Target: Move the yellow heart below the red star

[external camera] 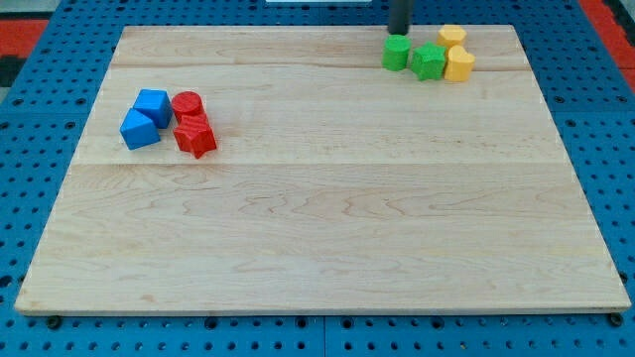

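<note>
The red star (195, 137) lies at the view's left, just below a red cylinder (187, 104). Two yellow blocks lie at the view's top right. The lower one (459, 65) looks like the yellow heart; the upper one (452, 37) is a rounder shape. My tip (399, 34) is at the top edge of the board, right behind a green cylinder (397, 53) and left of the yellow blocks, far from the red star. I cannot tell whether the tip touches the green cylinder.
A green star (429, 61) sits between the green cylinder and the yellow heart, touching the heart. A blue cube (153, 104) and a blue triangular block (139, 129) lie left of the red blocks. The wooden board (317, 228) rests on a blue pegboard.
</note>
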